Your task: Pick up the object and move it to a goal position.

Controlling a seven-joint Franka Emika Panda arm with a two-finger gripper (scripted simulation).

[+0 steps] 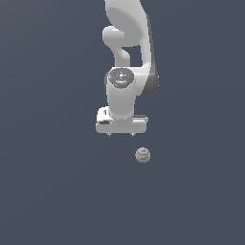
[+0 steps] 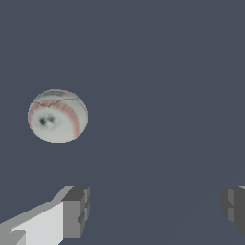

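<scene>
The white arm (image 1: pixel 125 57) hangs from the top of the exterior view, wrist pointed down, with the pincer (image 1: pixel 121 135) spread wide and holding nothing. In the wrist view its two grey fingertips (image 2: pixel 76 210) stand far apart with only bare surface between them. The ball (image 1: pixel 142 154), whitish-grey with faint red seam lines, rests on the plain dark blue-grey bench (image 1: pixel 52 191). In the exterior view it sits below the pincer and a little toward that view's right, near it but clearly apart, not touching either finger. The wrist view shows the ball (image 2: pixel 58 116) lying outside the gap between the fingers, off to one side of it and beyond the tips.
</scene>
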